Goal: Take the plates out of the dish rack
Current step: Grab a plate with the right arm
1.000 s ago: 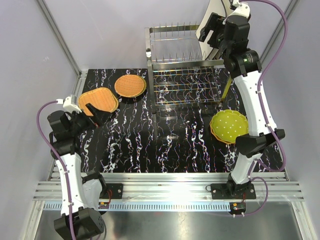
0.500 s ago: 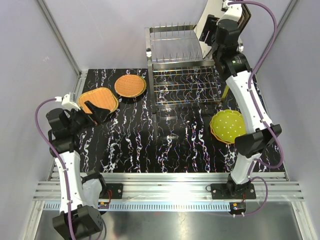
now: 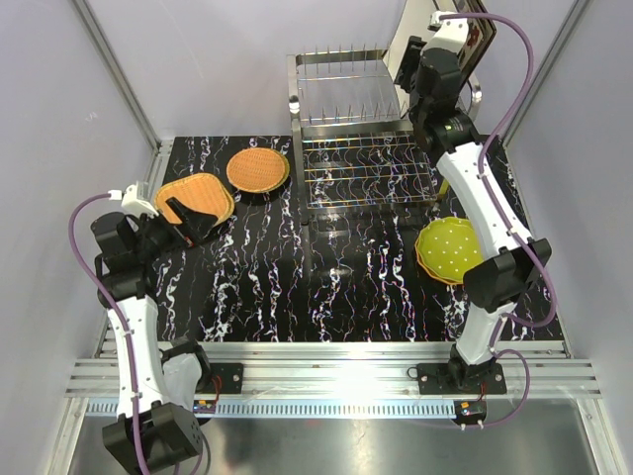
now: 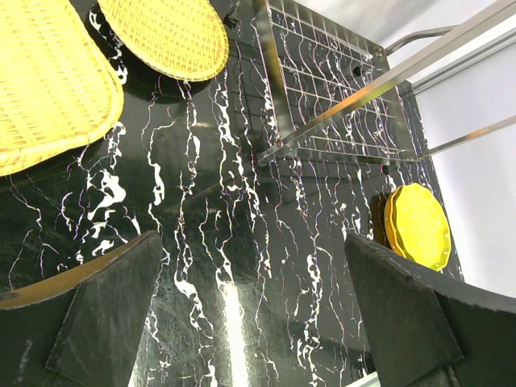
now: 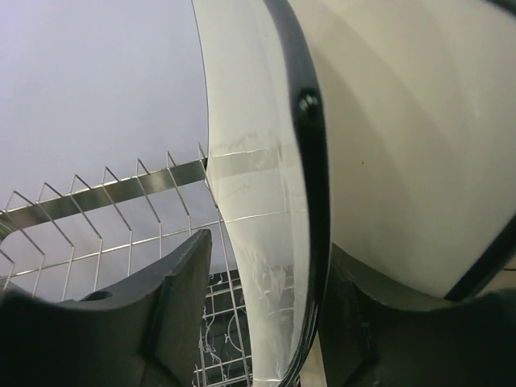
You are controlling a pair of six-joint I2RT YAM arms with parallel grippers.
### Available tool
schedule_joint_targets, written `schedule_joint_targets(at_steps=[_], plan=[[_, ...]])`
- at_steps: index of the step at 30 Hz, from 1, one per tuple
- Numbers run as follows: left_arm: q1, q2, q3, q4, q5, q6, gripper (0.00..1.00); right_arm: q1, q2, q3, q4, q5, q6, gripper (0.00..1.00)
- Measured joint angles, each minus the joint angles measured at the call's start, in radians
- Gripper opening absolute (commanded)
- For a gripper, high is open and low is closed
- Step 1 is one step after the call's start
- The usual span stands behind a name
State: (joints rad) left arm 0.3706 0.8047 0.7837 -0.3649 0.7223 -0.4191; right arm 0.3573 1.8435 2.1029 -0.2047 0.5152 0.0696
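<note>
Right tool has stayed at the far right end of the dish rack and narrowed. Half-open, it straddles the upright cream plate edge-on, one finger short of contact. Left tool gapes empty, well apart.

Two woven plates, two cream, one green dotted, one rack

squarish woven plate, round woven plate upper left; dish rack top centre; yellow plate right; claw spread wide over marbled worktop.
</note>
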Motion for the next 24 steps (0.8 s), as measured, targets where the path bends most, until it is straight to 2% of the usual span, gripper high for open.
schedule_joint_targets(at_steps=[4, 8, 9, 15, 18, 19, 24], plan=[[0.000, 0.000, 0.007, 0.000, 0.000, 0.000, 0.99, -0.002, 0.000, -0.037, 0.031, -0.004, -0.014, 0.47], [0.000, 0.000, 0.009, -0.001, 0.000, 0.000, 0.99, -0.014, -0.009, -0.089, 0.082, -0.016, -0.025, 0.33], [0.000, 0.000, 0.009, -0.001, 0.000, 0.000, 0.99, -0.017, -0.015, -0.111, 0.097, -0.027, -0.031, 0.25], [0.000, 0.000, 0.017, -0.004, 0.000, -0.001, 0.99, -0.032, -0.077, -0.238, 0.209, -0.104, -0.082, 0.11], [0.000, 0.001, 0.026, -0.003, 0.000, -0.006, 0.99, -0.037, -0.085, -0.255, 0.231, -0.133, -0.102, 0.06], [0.000, 0.002, 0.030, -0.004, 0.000, -0.009, 0.99, -0.040, -0.087, -0.257, 0.236, -0.148, -0.108, 0.01], [0.000, 0.013, 0.048, -0.003, 0.002, -0.027, 0.99, -0.058, -0.088, -0.257, 0.238, -0.215, -0.125, 0.00]])
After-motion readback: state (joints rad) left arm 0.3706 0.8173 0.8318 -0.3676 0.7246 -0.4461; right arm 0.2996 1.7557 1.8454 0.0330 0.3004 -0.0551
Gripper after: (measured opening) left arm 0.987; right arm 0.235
